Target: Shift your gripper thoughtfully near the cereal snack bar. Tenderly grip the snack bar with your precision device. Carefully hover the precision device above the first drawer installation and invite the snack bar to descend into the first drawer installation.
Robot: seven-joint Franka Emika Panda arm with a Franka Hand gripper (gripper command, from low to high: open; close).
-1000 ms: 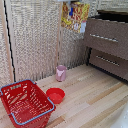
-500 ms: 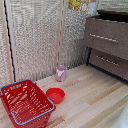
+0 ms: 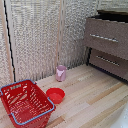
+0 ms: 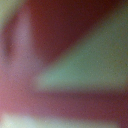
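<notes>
In the exterior view, neither the gripper nor the yellow-and-red snack packet appears anywhere. The brown wood cabinet stands at the far right, its uppermost drawer (image 3: 107, 36) with the slim silver bar handle seemingly pulled a little forward, a dark gap showing along its top (presumably left so to receive the packet). The lower drawer (image 3: 108, 61) sits beneath it. On the pale wooden worktop (image 3: 90, 100), a small pink cup (image 3: 61, 73) stands near the slatted back wall, a red bowl (image 3: 55, 95) lies nearer, just beside a red wire basket (image 3: 25, 102) at the near left.

The wrist view is a close blur of red, pink and pale green; something fills the lens, perhaps the packet held close. The jaws are mostly closed, most likely holding something.
</notes>
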